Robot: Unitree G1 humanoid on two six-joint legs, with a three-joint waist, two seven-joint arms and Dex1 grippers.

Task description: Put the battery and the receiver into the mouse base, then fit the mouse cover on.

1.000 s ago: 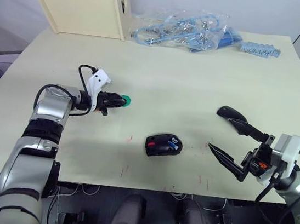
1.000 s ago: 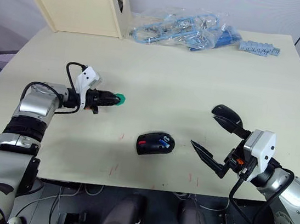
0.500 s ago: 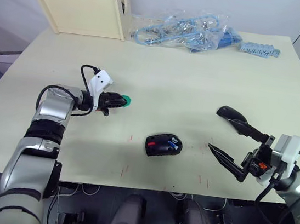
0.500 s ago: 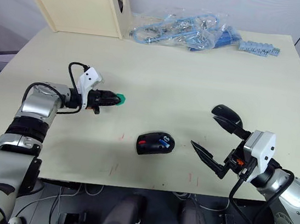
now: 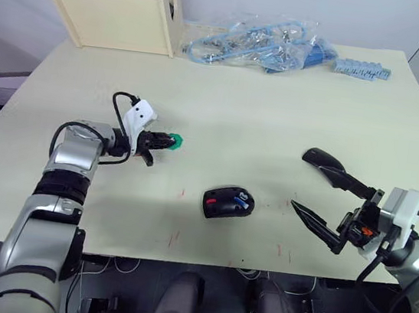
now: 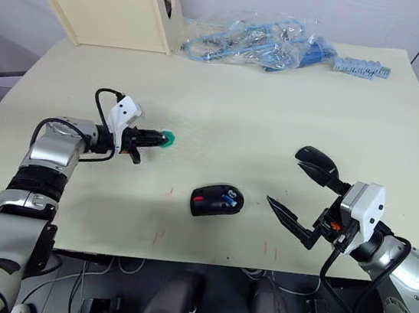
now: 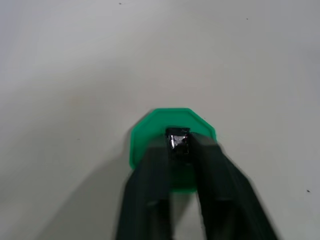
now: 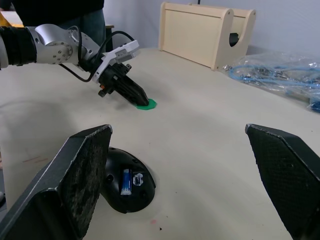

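Since a second ago the left gripper [image 5: 166,142] has closed a little further; nothing else has shifted. At centre left of the head view it is clamped on a small black receiver [image 7: 177,140], held over a flat green octagonal disc [image 7: 172,131] on the pale table [image 5: 278,104]. At the upper left stands a light wooden box [image 5: 113,11], and along the top edge a clear bag of blue cables [image 5: 255,45]. Just below the middle lies the mouse base [image 5: 227,203], open side up, with the blue battery [image 8: 127,180] lying in its hollow. Toward the lower right, the right gripper [image 5: 317,188] hangs with its fingers wide apart, empty, well clear of the base.
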